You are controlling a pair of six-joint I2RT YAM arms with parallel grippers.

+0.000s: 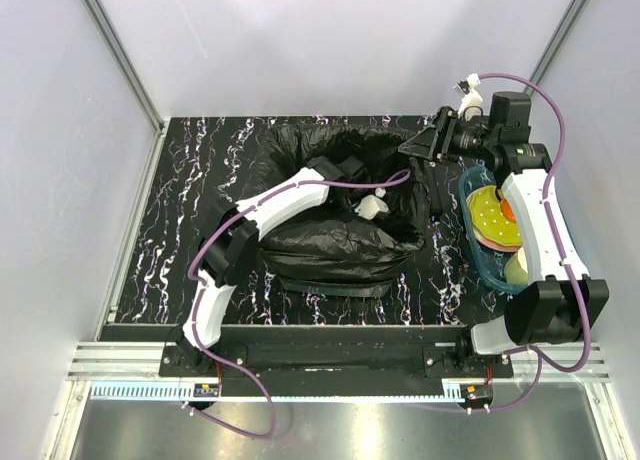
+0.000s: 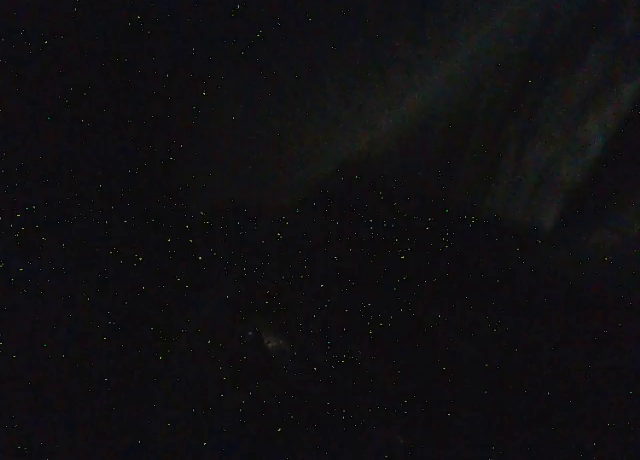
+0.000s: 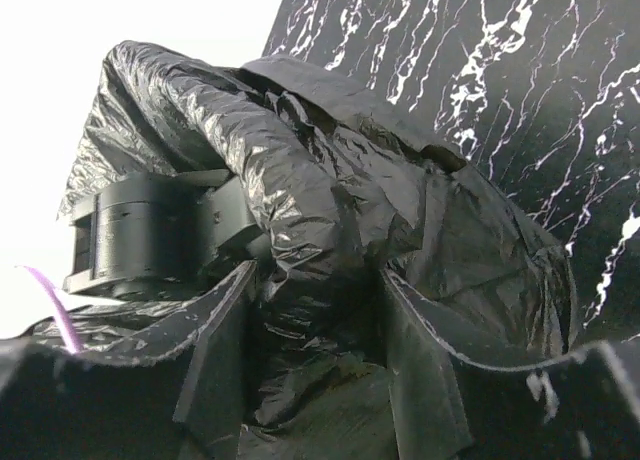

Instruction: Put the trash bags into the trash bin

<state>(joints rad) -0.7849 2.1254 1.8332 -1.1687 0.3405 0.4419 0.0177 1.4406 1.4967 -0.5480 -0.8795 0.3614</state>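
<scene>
Top: trash bags [image 1: 335,235] sit mid-table [image 1: 180,200], draped over the trash bin and hiding it. The left gripper is buried inside, probably pushing film down. Right gripper [image 1: 428,145] is at the bag's 2 o'clock.
Left wrist: near black, so its jaws can't be told.
Right wrist: jaws spread astride a bag fold, likely to pinch it.

The black marble tabletop [image 1: 150,240] carries a heaped trash bag [image 1: 330,245] at centre. A blue tray [image 1: 484,270] lies at three o'clock.
</scene>
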